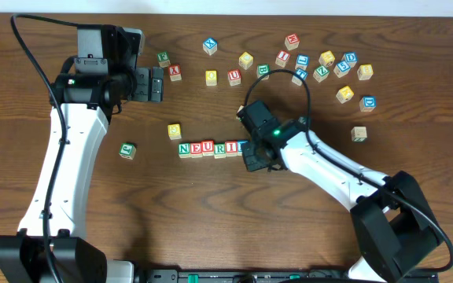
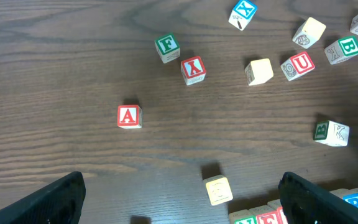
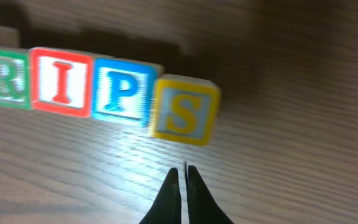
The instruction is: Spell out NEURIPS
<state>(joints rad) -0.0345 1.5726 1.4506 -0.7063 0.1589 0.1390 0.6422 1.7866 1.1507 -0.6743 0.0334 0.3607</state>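
— Where are the letters lying right now?

— The NEURIPS row (image 1: 203, 148) is lying across the middle of the surface (image 1: 211, 228), reading left to right from overhead. My right arm (image 1: 329, 169) is covering its right end there, so only N, E, U, R and I are showing from above.

— And the end of the word?

— My right wrist view is showing it. The green R cube (image 3: 4, 79), the red I cube (image 3: 62, 83) and the blue P cube (image 3: 123, 92) are sitting side by side, touching. The yellow-framed S cube (image 3: 184, 112) is sitting last against the P cube, turned slightly and dropping a little below the line.

— What is your right tool doing?

— My right tool (image 3: 183, 171) is hovering clenched, fingers pressed together and gripping nothing. Its tips are pointing at the S cube from near it, with a strip of bare surface showing between.

— And the left one?

— My left tool (image 1: 157, 84) is hanging released, fingers spread wide, grasping nothing, at the far left of the surface and well apart from the row. Its camera is looking down on loose cubes: a red A cube (image 2: 129, 116), a green F cube (image 2: 166, 46) and a red X cube (image 2: 193, 70). A yellow cube (image 2: 218, 190) is lying just beside the row's left end.
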